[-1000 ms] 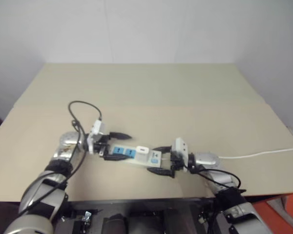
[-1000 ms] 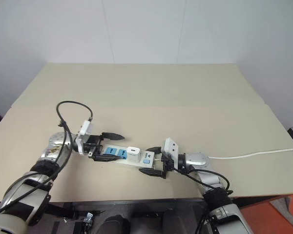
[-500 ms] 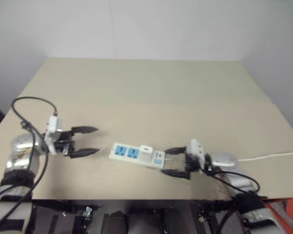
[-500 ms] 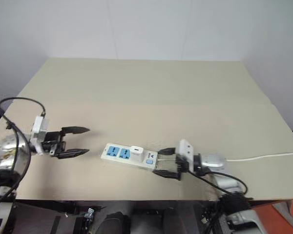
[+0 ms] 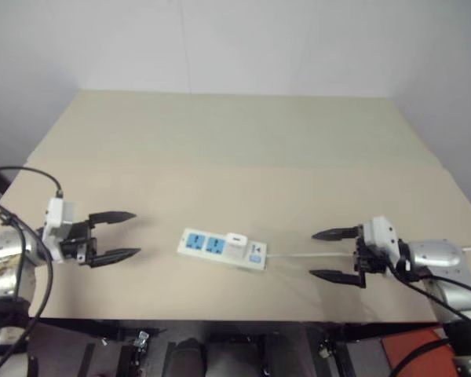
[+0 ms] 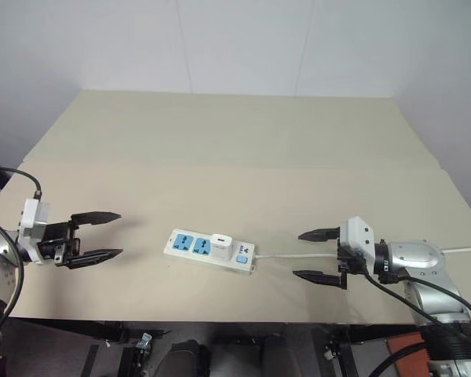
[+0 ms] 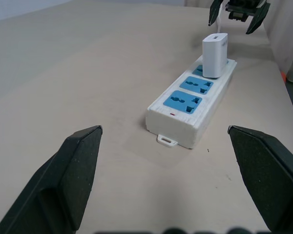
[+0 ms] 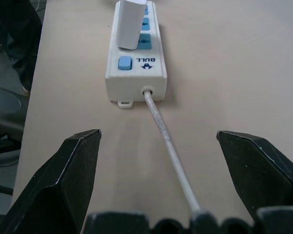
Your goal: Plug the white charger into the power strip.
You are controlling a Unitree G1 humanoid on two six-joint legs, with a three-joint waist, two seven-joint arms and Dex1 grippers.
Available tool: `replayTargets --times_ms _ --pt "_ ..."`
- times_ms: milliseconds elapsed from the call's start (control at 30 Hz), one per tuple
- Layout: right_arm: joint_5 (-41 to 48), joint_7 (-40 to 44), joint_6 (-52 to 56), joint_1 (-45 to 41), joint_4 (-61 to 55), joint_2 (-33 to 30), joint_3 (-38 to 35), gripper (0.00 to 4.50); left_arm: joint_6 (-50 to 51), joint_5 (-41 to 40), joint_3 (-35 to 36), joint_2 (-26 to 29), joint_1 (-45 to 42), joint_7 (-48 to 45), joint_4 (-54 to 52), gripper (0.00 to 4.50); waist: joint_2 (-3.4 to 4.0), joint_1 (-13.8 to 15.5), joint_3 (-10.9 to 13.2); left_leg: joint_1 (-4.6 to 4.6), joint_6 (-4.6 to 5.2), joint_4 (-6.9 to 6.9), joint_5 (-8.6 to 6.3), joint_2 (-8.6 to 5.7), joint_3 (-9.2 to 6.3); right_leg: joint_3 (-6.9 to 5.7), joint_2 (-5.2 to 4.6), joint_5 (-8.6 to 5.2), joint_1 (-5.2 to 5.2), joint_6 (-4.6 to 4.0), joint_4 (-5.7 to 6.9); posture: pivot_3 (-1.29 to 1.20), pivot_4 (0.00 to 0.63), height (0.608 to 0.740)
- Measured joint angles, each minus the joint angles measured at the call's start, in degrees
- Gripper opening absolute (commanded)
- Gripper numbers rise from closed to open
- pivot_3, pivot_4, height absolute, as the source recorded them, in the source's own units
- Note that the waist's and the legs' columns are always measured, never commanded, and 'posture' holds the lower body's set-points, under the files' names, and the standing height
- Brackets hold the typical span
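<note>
The power strip (image 5: 221,249) lies flat near the table's front edge, its blue sockets facing up. The white charger (image 5: 235,241) stands upright in the socket nearest the switch end; it shows too in the left wrist view (image 7: 215,48) and the right wrist view (image 8: 129,24). My left gripper (image 5: 119,235) is open, well to the left of the strip, with nothing between its fingers. My right gripper (image 5: 332,254) is open, to the right of the strip, straddling the thin white cord (image 8: 168,144) without touching it.
The beige table (image 5: 235,149) stretches far back to a white wall. The strip's cord (image 6: 286,254) runs right along the tabletop towards the table's right edge. The front edge lies just below both grippers.
Both grippers have pulled away from the power strip, the left one leftward and the right one rightward. The charger stays standing in the strip. The camera view has shifted slightly.
</note>
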Motion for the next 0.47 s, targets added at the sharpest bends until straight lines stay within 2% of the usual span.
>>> replayTargets --times_ms 467 --pt "1.0 -1.5 1.7 2.6 -2.8 -0.6 -0.9 4.45 1.6 1.6 0.5 -1.7 -0.2 0.1 -0.2 4.5 -0.01 0.0 0.0 0.0 0.0 0.03 0.0 0.0 0.01 0.0 0.0 0.02 0.01 -0.02 0.0 0.0 0.15 0.74"
